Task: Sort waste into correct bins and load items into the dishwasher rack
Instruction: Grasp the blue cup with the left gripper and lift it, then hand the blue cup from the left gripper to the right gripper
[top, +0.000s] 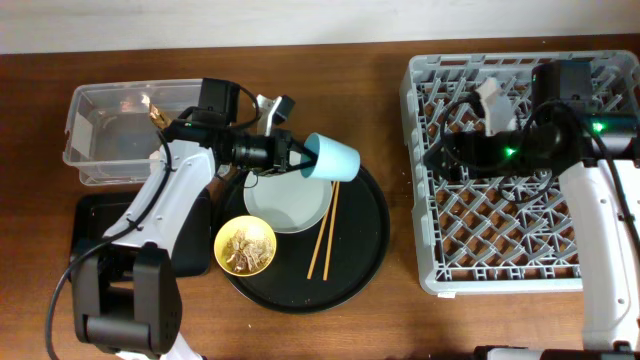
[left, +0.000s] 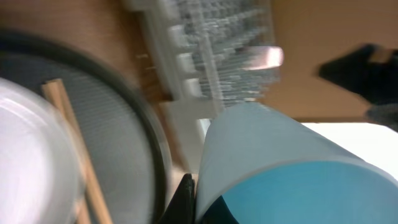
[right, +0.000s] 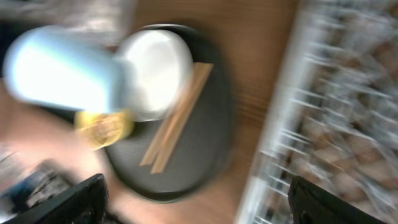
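Note:
My left gripper (top: 300, 157) is shut on the rim of the light-blue cup (top: 333, 158), holding it tipped on its side above the pale plate (top: 285, 208). In the left wrist view one finger is outside and one inside the cup (left: 280, 162). The yellow bowl (top: 246, 246) holds beige food scraps. The chopsticks (top: 323, 232) lie on the round black tray. My right gripper (top: 437, 158) is open and empty over the left edge of the grey dishwasher rack (top: 520, 240). A pale pinkish object (top: 490, 97) sits in the rack.
The clear tub (top: 100, 150) stands at the far left with a small brown-gold piece (top: 154, 108) inside. The shallow black tray (top: 92, 215) lies in front of it, partly under my left arm. The round black tray (top: 355, 250) holds the plate, bowl and chopsticks.

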